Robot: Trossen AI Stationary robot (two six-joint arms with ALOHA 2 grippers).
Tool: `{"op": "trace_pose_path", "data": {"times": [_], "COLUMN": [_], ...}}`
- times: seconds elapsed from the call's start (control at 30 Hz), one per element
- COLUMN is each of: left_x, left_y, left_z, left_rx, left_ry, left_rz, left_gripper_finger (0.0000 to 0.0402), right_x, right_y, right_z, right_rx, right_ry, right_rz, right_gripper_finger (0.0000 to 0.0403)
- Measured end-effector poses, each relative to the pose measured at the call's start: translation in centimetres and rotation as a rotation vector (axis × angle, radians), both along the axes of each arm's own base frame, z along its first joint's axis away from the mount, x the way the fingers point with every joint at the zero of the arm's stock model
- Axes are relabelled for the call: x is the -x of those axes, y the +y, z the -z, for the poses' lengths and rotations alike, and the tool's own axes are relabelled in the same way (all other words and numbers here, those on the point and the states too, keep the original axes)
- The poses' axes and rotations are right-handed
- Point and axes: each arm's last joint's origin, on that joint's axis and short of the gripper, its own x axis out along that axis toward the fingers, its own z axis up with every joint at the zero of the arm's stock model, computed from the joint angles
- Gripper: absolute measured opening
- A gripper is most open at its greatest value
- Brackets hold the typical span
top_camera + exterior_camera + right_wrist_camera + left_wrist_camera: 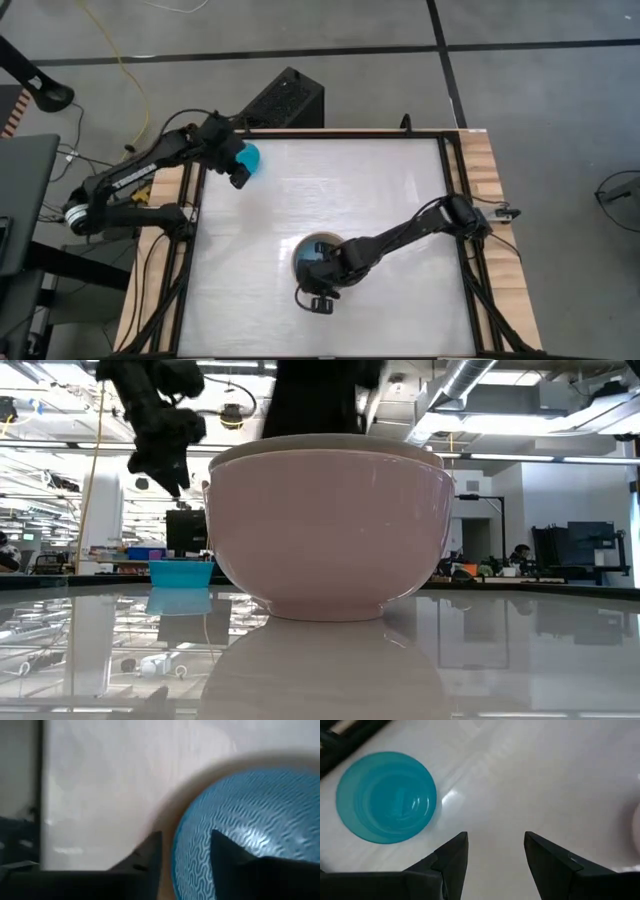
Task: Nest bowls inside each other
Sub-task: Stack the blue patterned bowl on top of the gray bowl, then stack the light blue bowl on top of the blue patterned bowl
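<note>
A salmon-pink bowl [330, 530] stands on its foot on the table's near middle. A cream rim [330, 442] shows just above the pink bowl's own rim. Inside this stack [305, 250] sits a light blue, wavy-patterned bowl [250, 825]. My right gripper [186, 835] is open above the stack, one finger outside the blue bowl's rim and one over its hollow. A cyan bowl [386, 797] rests on the table at the far left [250, 158]. My left gripper [495, 845] hovers open beside it, nothing between its fingers.
The white tabletop [390, 190] lies bare between the cyan bowl and the stack. A dark frame and wooden strips [490, 200] edge the table. A black box [287, 97] stands just beyond the far edge.
</note>
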Motion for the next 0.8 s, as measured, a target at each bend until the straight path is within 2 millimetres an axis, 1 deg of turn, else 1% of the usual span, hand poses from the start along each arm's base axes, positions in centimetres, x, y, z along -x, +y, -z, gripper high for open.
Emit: {"op": "trace_pose_path", "data": {"times": [0.13, 0.17, 0.23, 0.37, 0.53, 0.67, 0.73, 0.8], "left_x": [-1.2, -1.4, -1.7, -2.3, -3.0, -3.6, -3.8, -4.0], "left_y": [1.2, 1.5, 2.2, 3.8, 5.5, 6.9, 7.5, 7.8], "left_z": [1.8, 2.3, 3.2, 5.1, 7.4, 9.0, 10.0, 11.1], "left_rx": [0.023, 0.022, 0.030, 0.051, 0.043, 0.042, 0.053, 0.101], "left_ry": [0.095, 0.126, 0.178, 0.243, 0.332, 0.342, 0.350, 0.358], "left_rz": [0.031, 0.032, 0.029, 0.027, 0.003, 0.005, -0.002, 0.006], "left_gripper_finger": [0.0183, 0.0183, 0.0183, 0.0183, 0.0183, 0.0183, 0.0181, 0.0169], "right_x": [1.0, 1.4, 2.4, 5.7, 10.4, 14.2, 15.6, 16.9], "right_y": [0.0, 0.1, 0.2, 0.5, 1.2, 1.8, 2.1, 2.5], "right_z": [-3.7, -4.6, -7.0, -12.1, -16.5, -19.1, -19.7, -20.0], "right_rx": [-0.070, -0.080, -0.103, -0.108, -0.084, -0.077, -0.071, -0.060], "right_ry": [-0.109, -0.135, -0.219, -0.384, -0.530, -0.621, -0.645, -0.657], "right_rz": [0.020, 0.028, 0.052, 0.119, 0.212, 0.279, 0.313, 0.343], "right_gripper_finger": [0.0213, 0.0224, 0.0238, 0.0238, 0.0220, 0.0209, 0.0205, 0.0203]}}
